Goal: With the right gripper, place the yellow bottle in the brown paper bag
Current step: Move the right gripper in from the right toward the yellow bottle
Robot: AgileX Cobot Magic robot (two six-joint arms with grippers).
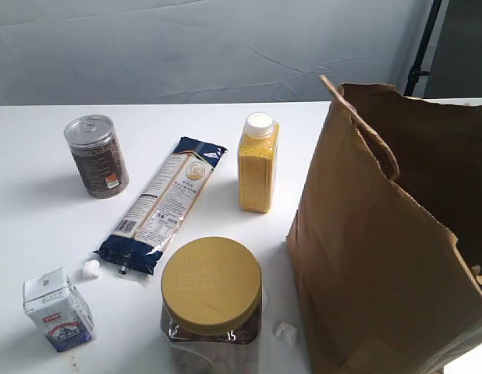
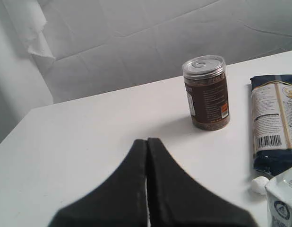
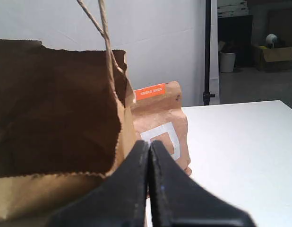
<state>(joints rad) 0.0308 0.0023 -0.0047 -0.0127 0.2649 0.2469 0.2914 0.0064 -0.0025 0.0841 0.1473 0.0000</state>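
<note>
Standing upright on the worktop (image 1: 38, 132), long axis vertical, white cap up, the yellow bottle (image 1: 258, 165) sat near the brown paper bag (image 1: 373, 241), at about ten o'clock from it. The right hand (image 3: 149, 147) was pinched closed and empty, with the bag close before it and the bottle out of its view, probably beyond the bag. The left hand (image 2: 147, 144) was closed too. No label's writing could be read.

Soft, bright light covers the white tabletop (image 1: 38, 132); the can's (image 1: 97, 156) faint shadow falls toward 9 o'clock. Near fingers (image 2: 122, 189) blur in both wrist views.
</note>
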